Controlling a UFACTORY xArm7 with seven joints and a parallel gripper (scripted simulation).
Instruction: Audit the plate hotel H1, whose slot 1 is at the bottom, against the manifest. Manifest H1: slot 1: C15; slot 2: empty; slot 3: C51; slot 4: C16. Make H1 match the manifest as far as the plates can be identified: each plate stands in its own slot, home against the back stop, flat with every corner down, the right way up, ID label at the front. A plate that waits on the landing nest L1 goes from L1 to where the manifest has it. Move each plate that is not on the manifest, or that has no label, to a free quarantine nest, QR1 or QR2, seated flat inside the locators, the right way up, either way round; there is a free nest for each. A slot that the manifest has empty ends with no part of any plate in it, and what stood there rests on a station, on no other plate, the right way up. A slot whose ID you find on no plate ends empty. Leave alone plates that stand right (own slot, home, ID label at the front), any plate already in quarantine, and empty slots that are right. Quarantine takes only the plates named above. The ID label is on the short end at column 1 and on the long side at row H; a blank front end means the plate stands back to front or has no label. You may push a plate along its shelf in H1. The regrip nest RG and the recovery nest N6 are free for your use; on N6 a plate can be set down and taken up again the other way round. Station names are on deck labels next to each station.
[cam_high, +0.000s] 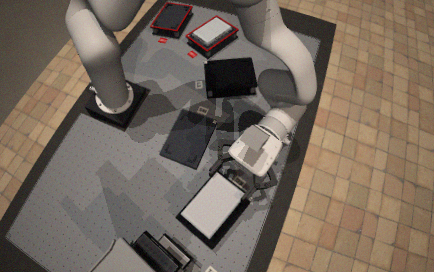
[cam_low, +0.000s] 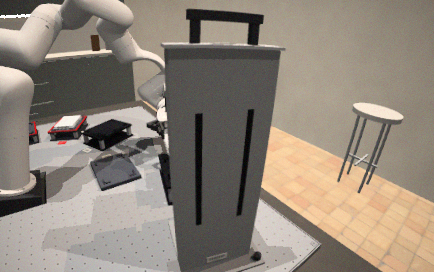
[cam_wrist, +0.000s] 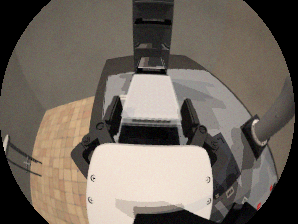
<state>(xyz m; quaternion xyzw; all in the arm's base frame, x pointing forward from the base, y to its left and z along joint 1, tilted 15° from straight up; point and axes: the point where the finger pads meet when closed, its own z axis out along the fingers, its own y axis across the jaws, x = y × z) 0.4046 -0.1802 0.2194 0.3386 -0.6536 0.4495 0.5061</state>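
The worktop (cam_high: 60, 200) carries the plate hotel (cam_low: 220, 150), a tall grey cabinet with 2 vertical slots in its panel and a black handle on top. The arm (cam_high: 285, 55) reaches across to the right side of the worktop. A black raised nest (cam_high: 230, 76) and a flat dark nest (cam_high: 187, 137) stand near the middle. 2 red-edged nests (cam_high: 171, 17) lie at the far end; 1 holds a white plate (cam_high: 212, 31). The tool (cam_high: 239, 179) is closed on the near short end of a white plate (cam_high: 212, 204), which lies over a black nest in front of the hotel.
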